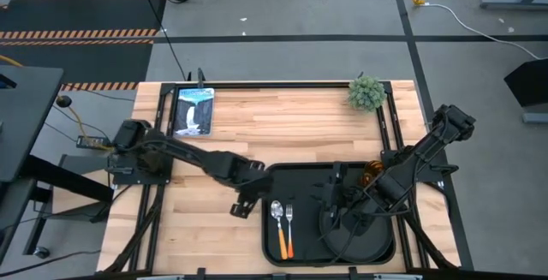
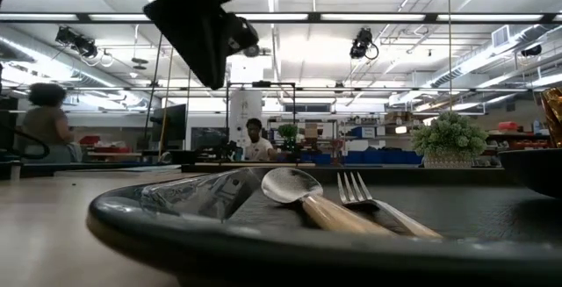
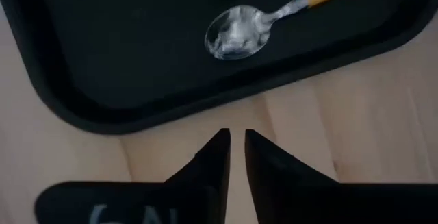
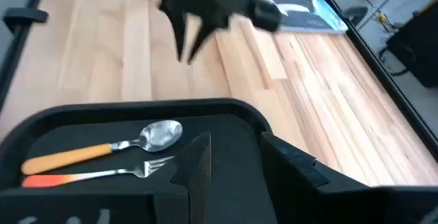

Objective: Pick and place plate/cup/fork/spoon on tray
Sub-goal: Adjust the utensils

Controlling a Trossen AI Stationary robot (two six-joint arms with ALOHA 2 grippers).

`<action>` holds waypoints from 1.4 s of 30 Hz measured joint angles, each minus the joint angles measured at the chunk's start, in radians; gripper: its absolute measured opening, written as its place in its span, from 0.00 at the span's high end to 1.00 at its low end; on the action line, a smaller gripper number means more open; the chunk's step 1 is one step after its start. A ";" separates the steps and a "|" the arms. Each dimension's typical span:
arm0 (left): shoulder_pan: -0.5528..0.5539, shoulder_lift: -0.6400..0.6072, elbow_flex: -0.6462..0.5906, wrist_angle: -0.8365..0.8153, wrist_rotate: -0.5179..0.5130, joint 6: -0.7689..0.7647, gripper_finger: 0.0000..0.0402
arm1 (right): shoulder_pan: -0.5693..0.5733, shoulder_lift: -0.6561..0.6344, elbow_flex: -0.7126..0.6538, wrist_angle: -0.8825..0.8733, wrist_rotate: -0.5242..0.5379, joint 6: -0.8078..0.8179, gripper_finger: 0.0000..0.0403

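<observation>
The black tray lies at the table's near edge. The spoon and the fork lie side by side in its left part, handles toward the near edge; the left wrist view shows the spoon too. The amber cup stands near the tray's far right corner. The round black plate seems to lie in the tray's right half, mostly hidden under my right arm. My left gripper hangs shut and empty over the wood, just left of the tray. My right gripper is open and empty, low over the tray's middle.
A small green plant stands at the far right of the table and a picture card lies at the far left. Bare wood lies between them and the tray. People show in the room beyond the table.
</observation>
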 joint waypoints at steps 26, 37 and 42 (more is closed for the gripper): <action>-0.047 -0.705 -0.684 0.502 -0.205 -0.255 0.97 | -0.070 0.383 0.123 0.255 -0.416 -0.028 0.67; -0.085 -1.093 -0.929 0.657 -0.438 -0.319 0.98 | -0.081 0.515 0.226 0.161 -0.486 -0.043 0.67; -0.116 -1.232 -1.027 0.685 -0.563 -0.348 0.98 | -0.089 0.556 0.226 0.181 -0.500 -0.036 0.67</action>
